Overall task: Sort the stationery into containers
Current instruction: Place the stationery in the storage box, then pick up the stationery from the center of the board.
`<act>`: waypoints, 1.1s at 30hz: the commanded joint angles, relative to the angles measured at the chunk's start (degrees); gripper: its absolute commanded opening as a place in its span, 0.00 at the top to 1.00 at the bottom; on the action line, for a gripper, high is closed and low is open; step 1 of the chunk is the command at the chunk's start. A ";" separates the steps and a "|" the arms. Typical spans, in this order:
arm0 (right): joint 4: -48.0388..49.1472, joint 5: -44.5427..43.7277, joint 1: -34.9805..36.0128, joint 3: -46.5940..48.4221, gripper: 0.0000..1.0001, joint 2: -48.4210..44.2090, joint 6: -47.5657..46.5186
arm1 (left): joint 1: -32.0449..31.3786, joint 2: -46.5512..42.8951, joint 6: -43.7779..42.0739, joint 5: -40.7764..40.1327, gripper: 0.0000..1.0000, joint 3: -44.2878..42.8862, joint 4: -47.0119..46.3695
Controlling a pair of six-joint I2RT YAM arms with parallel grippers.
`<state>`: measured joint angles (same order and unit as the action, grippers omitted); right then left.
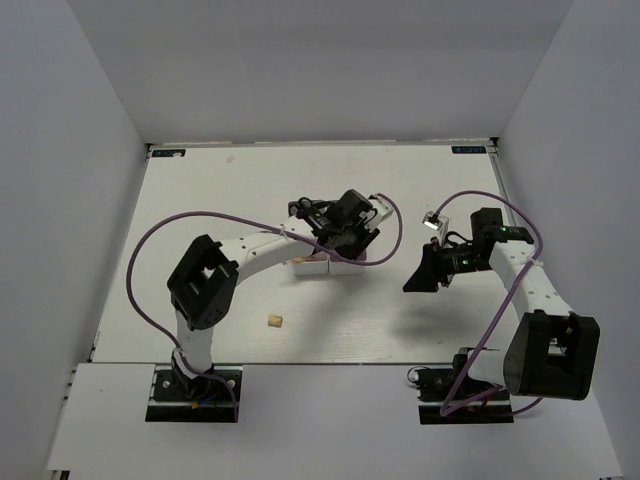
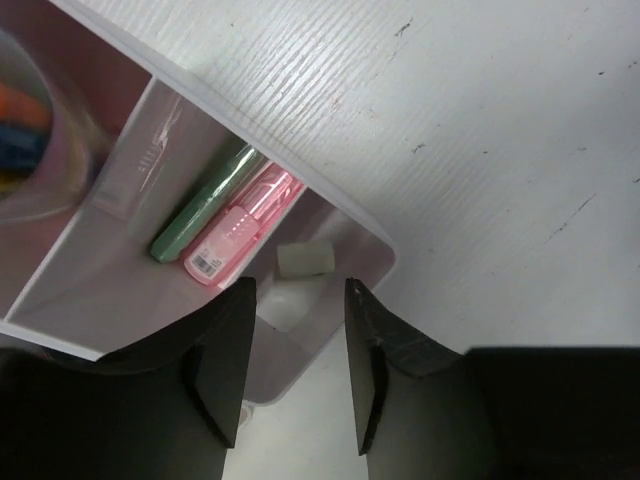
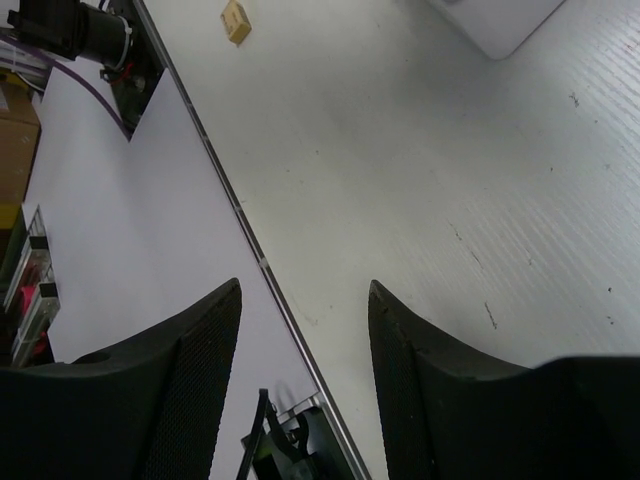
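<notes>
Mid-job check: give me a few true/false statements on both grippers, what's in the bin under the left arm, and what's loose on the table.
1. The left gripper is open and empty. True.
2. The green marker and pink marker lie in separate compartments. False: they lie side by side in one compartment of the containers.
3. The small tan piece lies on the table, outside the containers. True.
4. The right gripper is shut on a pencil. False: it is open and holds nothing.

No legible text; barcode label (image 2: 207,264) on pink marker (image 2: 247,220) unreadable.
</notes>
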<state>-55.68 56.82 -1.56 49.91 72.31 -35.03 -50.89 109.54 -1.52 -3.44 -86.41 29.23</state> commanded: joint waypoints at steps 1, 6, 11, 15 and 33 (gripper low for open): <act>-2.15 2.51 -0.63 1.59 0.43 -0.07 -1.62 | -0.08 -1.34 -1.20 -2.27 0.47 -1.83 1.09; -2.76 2.77 -0.81 1.94 0.35 0.11 -2.24 | -1.31 -5.37 -1.03 -3.41 0.37 0.62 -1.45; -3.12 3.30 -1.34 2.39 0.10 0.11 -1.02 | -3.24 -14.13 0.46 -5.61 0.46 5.53 -3.65; -5.29 8.73 -1.34 2.03 0.10 0.81 -4.42 | -5.97 -25.64 9.84 -12.80 0.90 17.54 -6.36; 4.79 -27.26 51.08 23.34 0.13 21.23 2.67 | -4.39 -90.81 45.12 -49.56 0.00 48.18 35.01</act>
<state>-55.18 42.59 43.42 66.35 85.71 -36.77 -55.22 18.39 39.31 -47.24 -40.25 55.40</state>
